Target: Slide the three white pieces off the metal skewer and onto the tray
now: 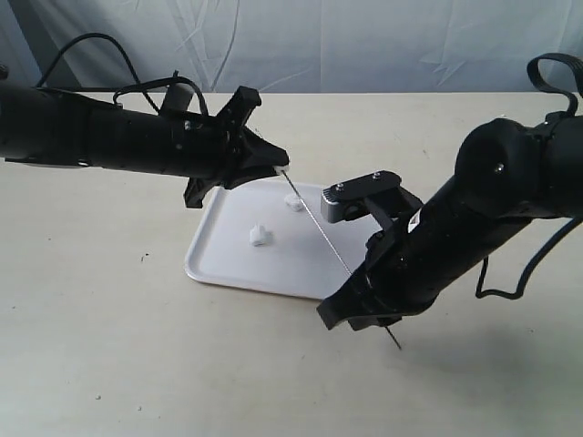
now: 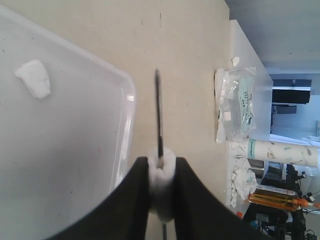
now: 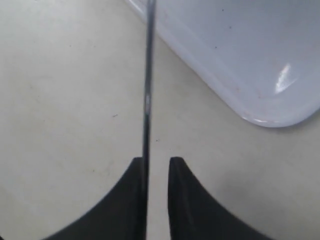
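Note:
The white tray [image 1: 219,259] lies mid-table with two white pieces on it, one [image 1: 260,236] near its middle and one [image 1: 294,202] by its far rim. Above it the metal skewer [image 1: 319,223] slants from upper left to lower right. My left gripper [image 1: 278,166] is shut on the third white piece [image 2: 161,172], which sits on the skewer [image 2: 159,110] near its upper end. My right gripper [image 1: 362,293] is part open around the skewer's lower part [image 3: 147,90], off the tray's near corner [image 3: 265,100]; the rod lies along one finger [image 3: 135,190]. Two loose pieces show on the tray [image 2: 75,150].
Beyond the table's side edge stand a clear plastic bag [image 2: 236,100], a paper roll [image 2: 282,151], crumpled tissue [image 2: 244,177] and an orange bottle [image 2: 277,197]. A wrinkled cloth backdrop [image 1: 319,36] closes off the far side. Black cables [image 1: 510,273] hang by my right arm.

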